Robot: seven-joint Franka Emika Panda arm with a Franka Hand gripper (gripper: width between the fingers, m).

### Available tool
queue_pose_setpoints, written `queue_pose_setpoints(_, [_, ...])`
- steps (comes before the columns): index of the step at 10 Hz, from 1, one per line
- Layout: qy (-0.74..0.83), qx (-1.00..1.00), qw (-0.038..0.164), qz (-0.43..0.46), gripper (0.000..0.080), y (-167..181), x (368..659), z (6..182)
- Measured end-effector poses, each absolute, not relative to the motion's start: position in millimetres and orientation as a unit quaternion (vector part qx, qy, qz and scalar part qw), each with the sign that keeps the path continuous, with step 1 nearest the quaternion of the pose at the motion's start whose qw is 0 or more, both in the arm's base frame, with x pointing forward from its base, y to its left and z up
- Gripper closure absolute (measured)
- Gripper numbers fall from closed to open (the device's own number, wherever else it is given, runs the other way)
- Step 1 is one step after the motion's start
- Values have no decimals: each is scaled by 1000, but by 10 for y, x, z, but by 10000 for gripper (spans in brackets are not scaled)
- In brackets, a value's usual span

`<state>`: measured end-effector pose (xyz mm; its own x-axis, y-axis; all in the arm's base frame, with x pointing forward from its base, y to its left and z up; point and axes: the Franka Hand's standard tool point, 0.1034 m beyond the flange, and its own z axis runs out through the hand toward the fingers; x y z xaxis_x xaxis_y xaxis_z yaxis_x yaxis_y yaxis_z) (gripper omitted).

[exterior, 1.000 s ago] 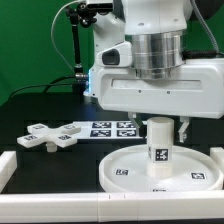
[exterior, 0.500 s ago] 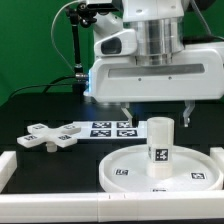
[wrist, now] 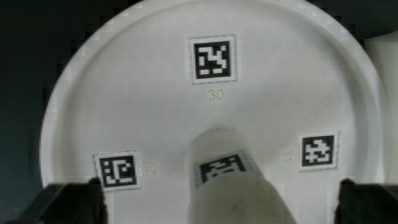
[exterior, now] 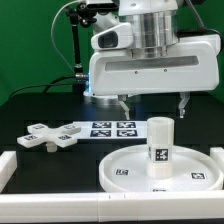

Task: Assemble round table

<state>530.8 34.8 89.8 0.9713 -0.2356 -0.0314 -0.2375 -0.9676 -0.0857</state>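
Note:
The large white rimmed disc [exterior: 163, 168] lies on the table at the front right of the exterior view. The short cylinder leg [exterior: 159, 147] stands upright in its centre, tag facing the camera. My gripper [exterior: 152, 103] hangs open and empty above and behind the leg, its fingers clear of the leg's top. The cross-shaped foot [exterior: 49, 136] lies flat at the exterior view's left. In the wrist view the disc [wrist: 143, 110] fills the frame, the leg [wrist: 237, 190] rises between my dark fingertips [wrist: 79, 203].
The marker board [exterior: 108, 128] lies behind the disc, between it and the foot. A white rail [exterior: 60, 208] runs along the front edge, with a raised end [exterior: 6, 165] at the exterior view's left. The arm's white body looms over the disc.
My gripper has risen up and sideways off the leg over the last second, its open fingers now well above the leg's top. The leg stays standing in the disc.

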Motion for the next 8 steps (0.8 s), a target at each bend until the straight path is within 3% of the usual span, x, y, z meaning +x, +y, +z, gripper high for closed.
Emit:
queue_pose_setpoints(4, [29,-998,54,3,151,-180,4970,913])
queue_pose_setpoints(8, [22,-998,55,5,151,-117,4966,895])
